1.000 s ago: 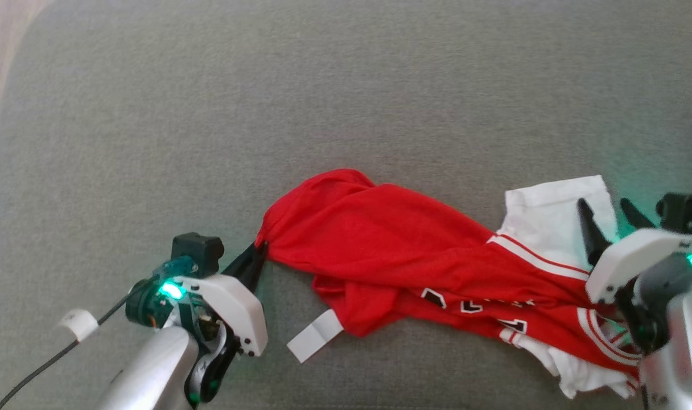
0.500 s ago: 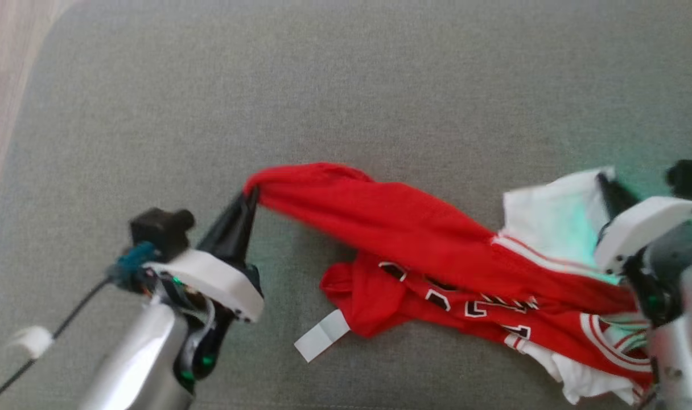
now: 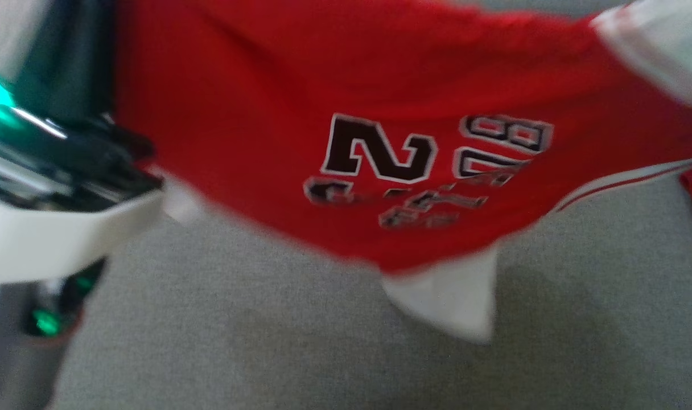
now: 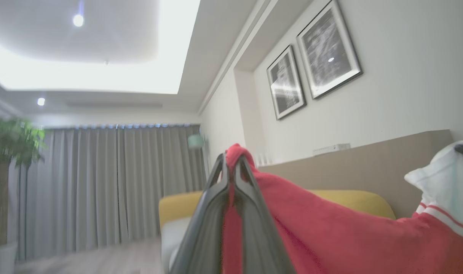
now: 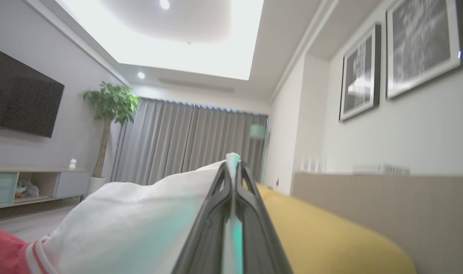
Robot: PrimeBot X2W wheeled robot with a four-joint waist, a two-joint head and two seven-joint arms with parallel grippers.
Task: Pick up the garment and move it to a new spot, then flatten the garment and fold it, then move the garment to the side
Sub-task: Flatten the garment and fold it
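Observation:
The garment (image 3: pixel 277 114), a red jersey with black-and-white numbers and white sleeves, hangs stretched and blurred close in front of the head camera, above the grey surface (image 3: pixel 266 353). In the left wrist view my left gripper (image 4: pixel 230 160) is shut on a bunched red edge of the garment (image 4: pixel 330 236). My right gripper (image 5: pixel 233 161) is shut on the white sleeve (image 5: pixel 140 217), which pokes up between its fingertips. The left arm's white wrist housing (image 3: pixel 56 239) sits at the left of the head view, next to the cloth.
A yellow cushion (image 5: pixel 323 228) and a beige panel (image 4: pixel 387 156) lie beyond the grippers. Framed pictures (image 4: pixel 326 49) hang on the wall. Grey curtains (image 5: pixel 185 140), a potted plant (image 5: pixel 109 102) and a dark screen (image 5: pixel 22 99) stand further off.
Both arms have risen and lifted the garment off the grey surface, spreading it between them. The right gripper closed on the white sleeve. The head view has shifted.

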